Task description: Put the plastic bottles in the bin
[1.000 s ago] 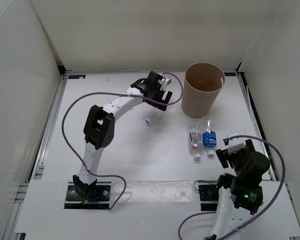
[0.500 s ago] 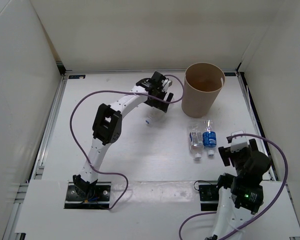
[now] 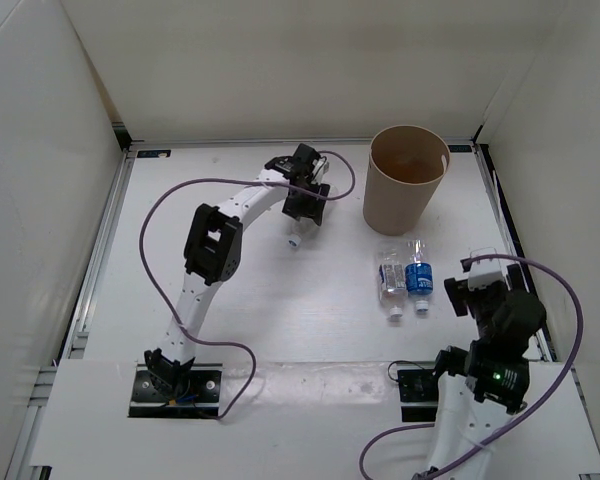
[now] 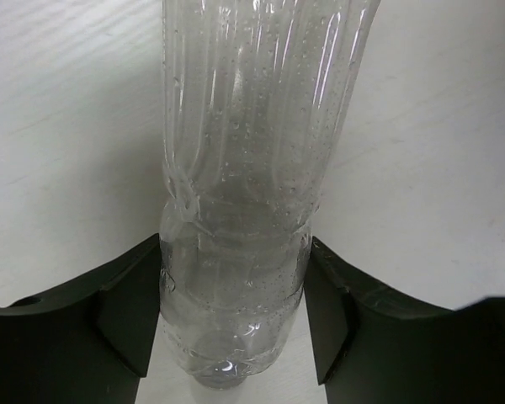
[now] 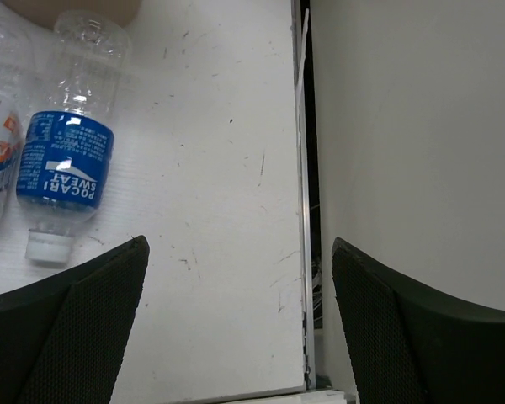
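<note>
— Where's the longer clear bottle [image 4: 244,168]?
— Clamped between the left end effector [image 4: 233,278] fingers, left of the bin [image 3: 400,205], far on the worktop [image 3: 230,300].
— And the right end effector [image 5: 240,252]?
— Spread wide, right of the blue-label bottle [image 5: 66,164].

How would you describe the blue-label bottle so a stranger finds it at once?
Find the tall tan bin toward the far right of the table. Just on its near side, two small bottles lie side by side. Take the right bottle: its label is blue, while the neighbour has a pale one.
</note>
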`<state>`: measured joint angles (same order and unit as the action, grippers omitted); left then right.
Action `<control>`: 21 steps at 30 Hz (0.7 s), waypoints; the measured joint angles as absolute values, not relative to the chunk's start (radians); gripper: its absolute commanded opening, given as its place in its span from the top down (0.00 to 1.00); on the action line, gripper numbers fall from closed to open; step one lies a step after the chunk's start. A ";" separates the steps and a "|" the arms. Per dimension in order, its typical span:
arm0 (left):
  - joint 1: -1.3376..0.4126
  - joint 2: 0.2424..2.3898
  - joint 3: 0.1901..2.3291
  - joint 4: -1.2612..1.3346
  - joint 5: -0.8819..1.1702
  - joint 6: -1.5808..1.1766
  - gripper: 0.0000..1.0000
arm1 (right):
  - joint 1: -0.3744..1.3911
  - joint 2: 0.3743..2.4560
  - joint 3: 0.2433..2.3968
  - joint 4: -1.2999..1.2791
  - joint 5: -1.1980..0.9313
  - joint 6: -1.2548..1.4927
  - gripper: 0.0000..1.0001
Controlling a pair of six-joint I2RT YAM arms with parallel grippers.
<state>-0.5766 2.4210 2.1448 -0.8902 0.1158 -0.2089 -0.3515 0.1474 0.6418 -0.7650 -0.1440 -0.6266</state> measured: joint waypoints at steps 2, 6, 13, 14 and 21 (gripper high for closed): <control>-0.565 2.408 2.131 -0.879 0.096 -0.214 0.37 | -0.352 0.186 0.636 -0.735 -0.129 -0.611 0.10; -0.541 2.350 2.120 -0.844 0.042 -0.219 0.38 | -0.354 0.270 0.636 -0.690 -0.104 -0.568 0.10; -0.529 2.203 2.277 -0.679 -0.042 -0.220 0.38 | -0.357 0.295 0.636 -0.659 -0.138 -0.523 0.10; -0.529 2.199 2.333 -0.646 -0.041 -0.230 0.37 | -0.358 0.297 0.636 -0.652 -0.142 -0.517 0.10; -0.535 2.206 2.556 -0.364 0.051 -0.422 0.37 | -0.358 0.338 0.637 -0.626 -0.152 -0.491 0.10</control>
